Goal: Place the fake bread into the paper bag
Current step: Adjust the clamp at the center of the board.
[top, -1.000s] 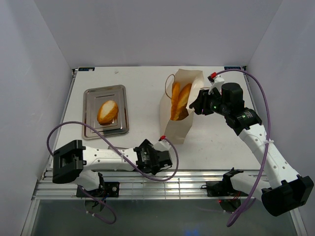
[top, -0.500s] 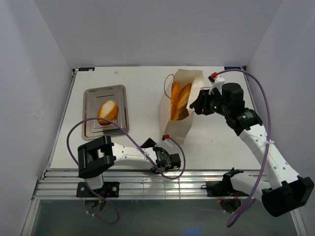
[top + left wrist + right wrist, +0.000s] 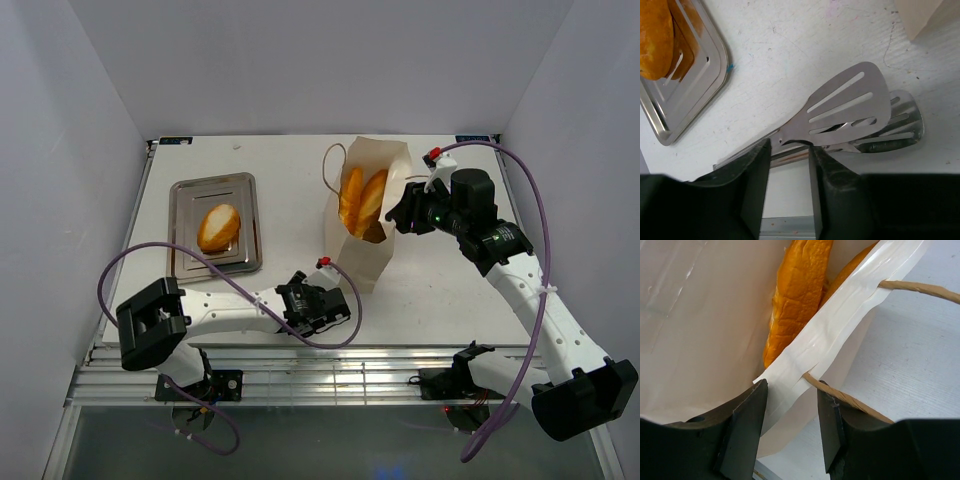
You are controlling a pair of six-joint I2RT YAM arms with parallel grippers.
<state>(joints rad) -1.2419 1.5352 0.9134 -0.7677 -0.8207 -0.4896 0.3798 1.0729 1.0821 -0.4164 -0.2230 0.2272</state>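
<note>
Moved leftward since half a second ago, the left jaws are closing on silver tongs (image 3: 850,107) over the desk (image 3: 290,180). The paper bag (image 3: 690,315) has its rim between the right jaws. Fake bread (image 3: 797,300) is stood inside it, and one roll (image 3: 219,227) is left on the tray (image 3: 243,205).

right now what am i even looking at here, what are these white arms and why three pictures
Two robot arms are bolted at the near edge of a table. One picture looks down from above; the other two come from wrist cameras. On it sit a steel tray holding one toy bread roll and a paper bag with two bread pieces inside. The left gripper is closing on metal tongs. The right gripper has the bag's rim between its fingers; whether it pinches is unclear.
</note>
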